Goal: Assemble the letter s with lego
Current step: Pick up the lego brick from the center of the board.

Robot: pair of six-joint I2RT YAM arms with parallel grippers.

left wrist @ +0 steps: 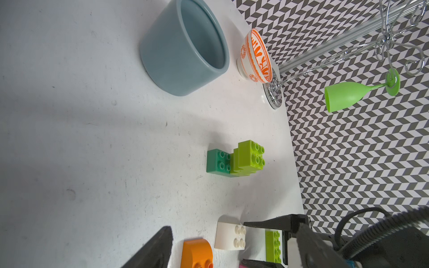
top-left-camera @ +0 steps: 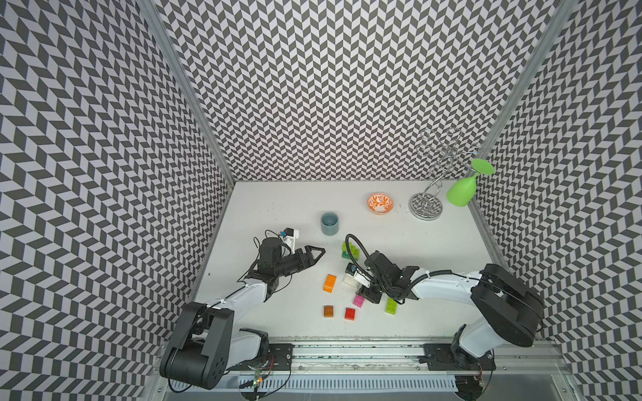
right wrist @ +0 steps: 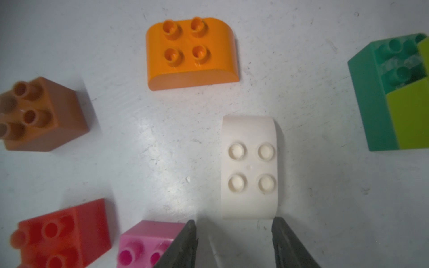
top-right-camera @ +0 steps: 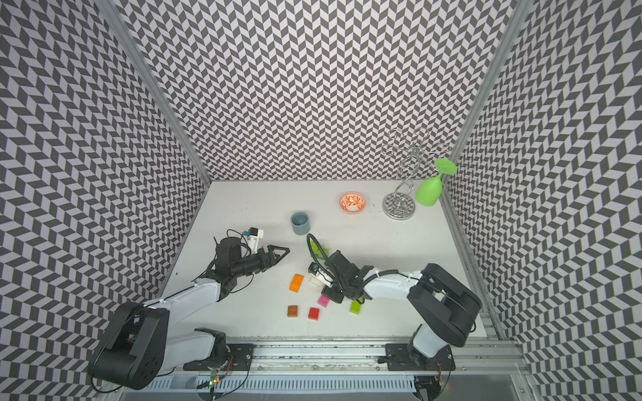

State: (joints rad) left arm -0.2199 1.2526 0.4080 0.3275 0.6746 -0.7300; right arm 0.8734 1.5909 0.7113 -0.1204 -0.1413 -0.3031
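Loose lego lies mid-table in both top views: an orange brick [top-left-camera: 329,282], a white brick [top-left-camera: 350,280], pink [top-left-camera: 358,300], brown [top-left-camera: 328,311], red [top-left-camera: 350,313] and a lime oblong [top-left-camera: 391,306]. Farther back, lime bricks are stacked on a dark green one [top-left-camera: 349,250]. My right gripper [right wrist: 234,232] points down at the table, open and empty. The white brick [right wrist: 249,167] lies just ahead of its tips, and the pink brick [right wrist: 148,243] sits against one finger. My left gripper [top-left-camera: 318,255] hovers open and empty, left of the green stack.
A grey-blue cup [top-left-camera: 329,223] stands behind the bricks. An orange-patterned bowl [top-left-camera: 380,203] and a chrome rack [top-left-camera: 426,205] with a green goblet [top-left-camera: 462,191] hanging on it are at the back right. Patterned walls close in three sides.
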